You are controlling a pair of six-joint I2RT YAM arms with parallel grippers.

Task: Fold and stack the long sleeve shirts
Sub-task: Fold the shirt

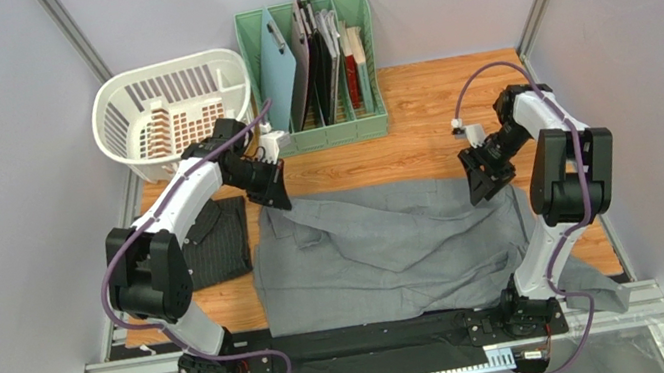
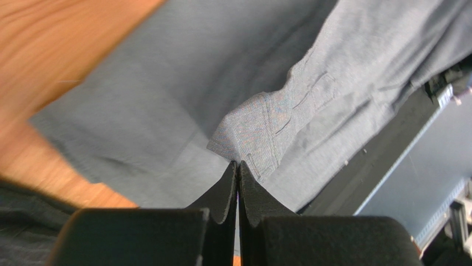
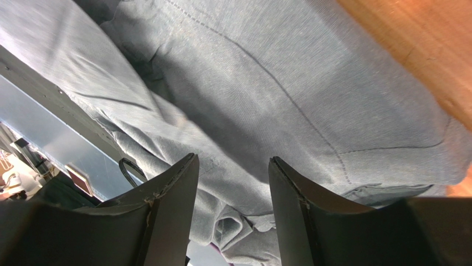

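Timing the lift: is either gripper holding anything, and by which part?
The left gripper is shut, seemingly pinching the grey shirt at a raised fold on its far left corner. The right gripper is open above the shirt, holding nothing.
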